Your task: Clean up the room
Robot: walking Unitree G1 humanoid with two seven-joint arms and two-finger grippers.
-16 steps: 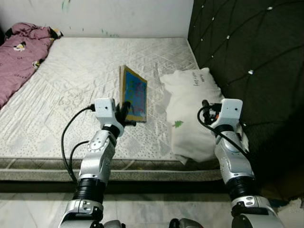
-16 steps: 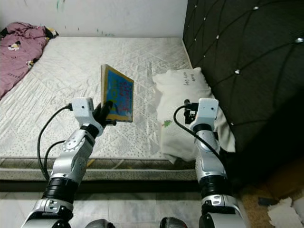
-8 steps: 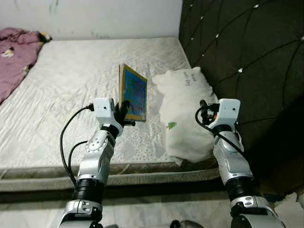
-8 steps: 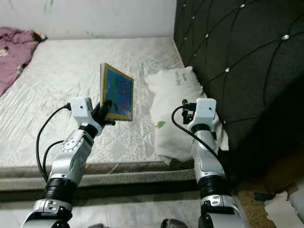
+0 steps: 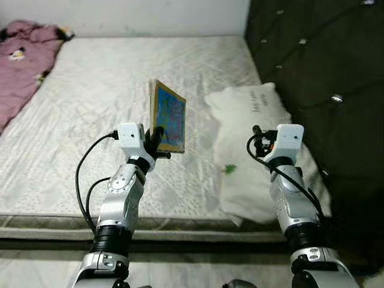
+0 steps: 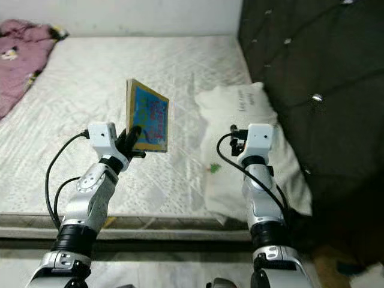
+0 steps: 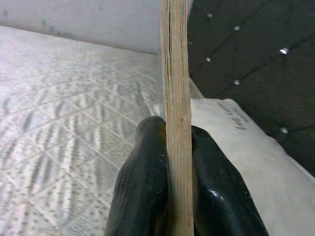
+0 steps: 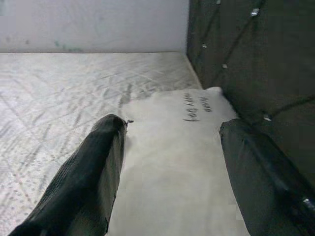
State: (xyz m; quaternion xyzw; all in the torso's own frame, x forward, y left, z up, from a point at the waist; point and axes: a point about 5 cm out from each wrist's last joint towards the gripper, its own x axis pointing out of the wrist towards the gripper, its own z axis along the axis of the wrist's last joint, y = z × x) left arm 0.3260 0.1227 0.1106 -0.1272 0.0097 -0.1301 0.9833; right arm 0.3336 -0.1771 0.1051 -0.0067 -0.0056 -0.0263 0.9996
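A: State the condition of the fingers.

B: The left gripper (image 5: 157, 139) is closed on the lower edge of the book (image 5: 168, 117); in the left wrist view its fingers (image 7: 142, 182) press both faces of the book with no gap. The right gripper (image 6: 235, 137) is spread wide and holds nothing; its fingers (image 8: 91, 172) stand well apart.

A: List what lies around the fingers, largest item first.

B: The bed (image 5: 96, 90) extends beneath and ahead of both grippers. The dark padded headboard (image 6: 312, 72) lies to the right of the right fingers. The white pillow (image 8: 172, 147) lies directly ahead of and below the right fingers, against the headboard. A pink blanket (image 5: 24, 72) lies far to the left of the left fingers. The book is the smallest item.

A: Which relation governs the next move?

B: The book stands upright above the left fingers, long axis vertical, page edges toward the wrist camera. It hangs clear of the bed, just left of the pillow. Judged from this, the left arm must carry it to a storage place; the right arm is nearer the pillow.
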